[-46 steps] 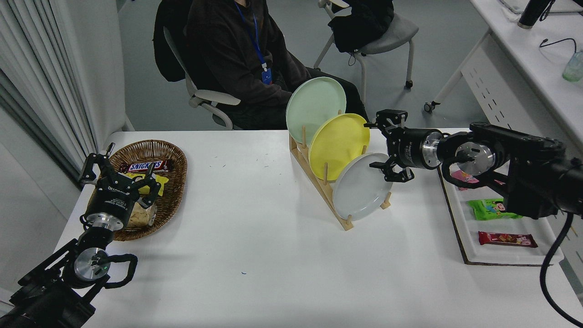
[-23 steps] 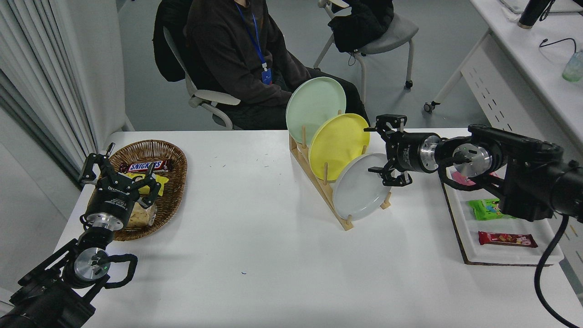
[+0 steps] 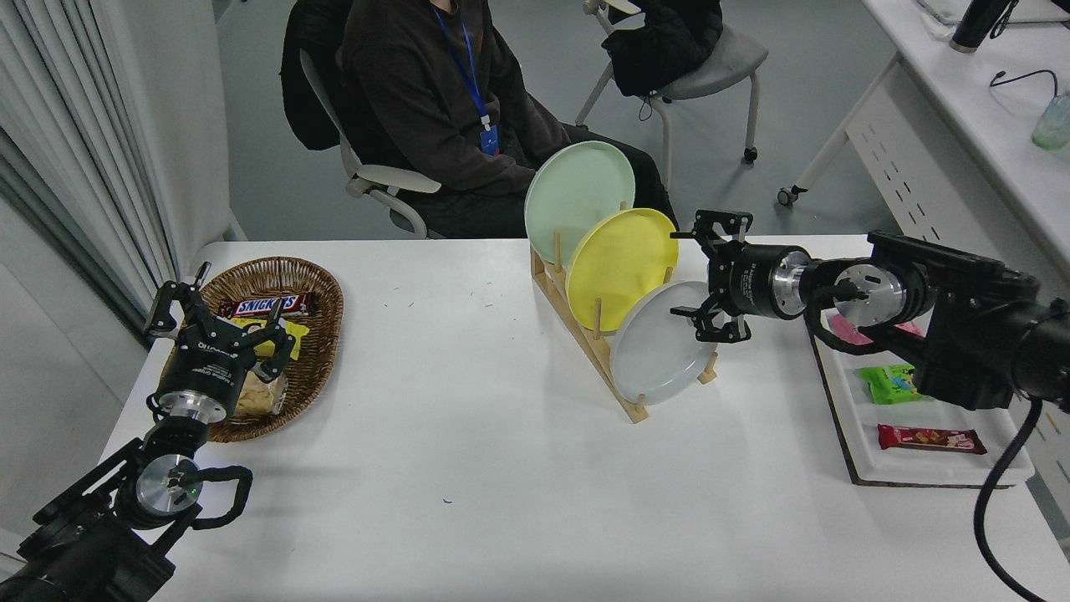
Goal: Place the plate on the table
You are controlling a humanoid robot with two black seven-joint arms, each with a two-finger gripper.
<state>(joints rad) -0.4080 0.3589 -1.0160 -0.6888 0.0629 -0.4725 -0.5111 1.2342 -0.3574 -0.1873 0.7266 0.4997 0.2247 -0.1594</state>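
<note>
— What has moved since a second ago?

— The right black robot hand [image 3: 700, 281] has barely moved; its spread fingers still straddle the round pale grey plate's upper right edge. Nothing else has shifted.

— Is the plate held?

— Not yet, by the look of it: the fingers are apart, one above the rim and one over the plate's face, unclenched. The plate stands tilted in the front slot of the slatted wooden rack [image 3: 585, 322] on the large white desk [image 3: 468, 468], before the round yellow plate [image 3: 623, 263] and the round mint-green plate [image 3: 577, 196].

— Meaning?

— The approach seems finished; clenching and lifting come next. The left black hand [image 3: 219, 311] is parked, spread, over the brown wicker basket [image 3: 322, 334].
</note>
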